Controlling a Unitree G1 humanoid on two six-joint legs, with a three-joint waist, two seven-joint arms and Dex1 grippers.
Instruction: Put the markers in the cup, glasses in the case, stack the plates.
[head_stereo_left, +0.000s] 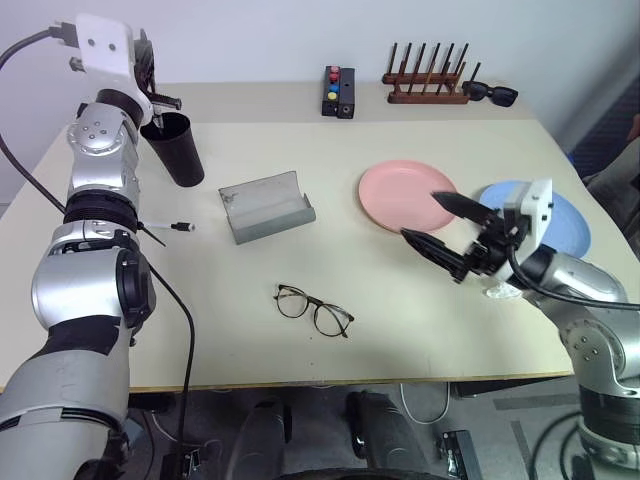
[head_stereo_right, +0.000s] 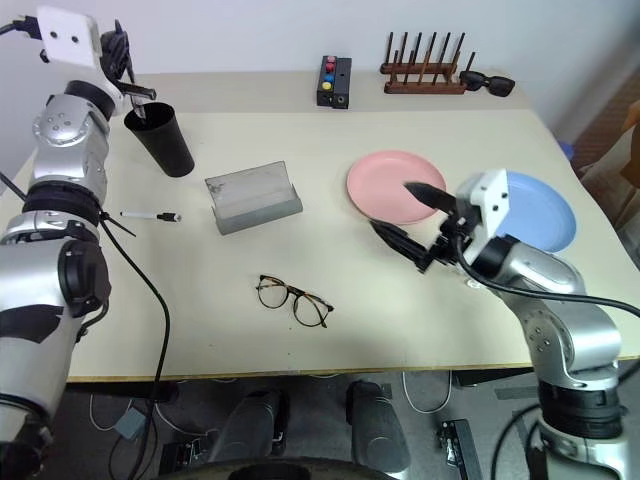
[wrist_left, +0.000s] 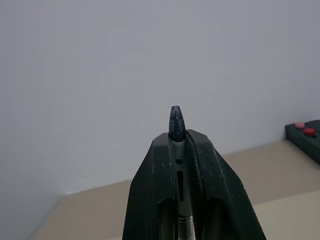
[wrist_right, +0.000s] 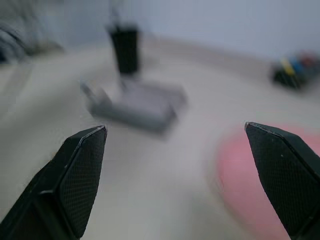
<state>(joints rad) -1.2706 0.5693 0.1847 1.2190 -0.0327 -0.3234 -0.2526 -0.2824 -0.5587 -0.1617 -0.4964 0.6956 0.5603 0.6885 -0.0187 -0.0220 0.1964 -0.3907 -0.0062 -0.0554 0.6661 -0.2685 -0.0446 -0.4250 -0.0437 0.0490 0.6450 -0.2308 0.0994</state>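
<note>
My left gripper (head_stereo_left: 150, 93) is shut on the dark grey marker (wrist_left: 176, 120), held just above the mouth of the black cup (head_stereo_left: 177, 150) at the table's far left. Whether the marker's end is inside the cup I cannot tell. The white marker (head_stereo_left: 170, 227) lies on the table in front of the cup. The grey case (head_stereo_left: 265, 207) stands open mid-table, and the glasses (head_stereo_left: 313, 310) lie in front of it. My right gripper (head_stereo_left: 437, 226) is open and empty, raised over the near edge of the pink plate (head_stereo_left: 400, 190). The blue plate (head_stereo_left: 570, 220) lies to its right.
Along the back edge stand a small black box with coloured buttons (head_stereo_left: 338, 92), a wooden peg rack (head_stereo_left: 427, 85) and black sunglasses (head_stereo_left: 490, 94). A black cable (head_stereo_left: 185, 330) hangs along my left arm over the table's front left.
</note>
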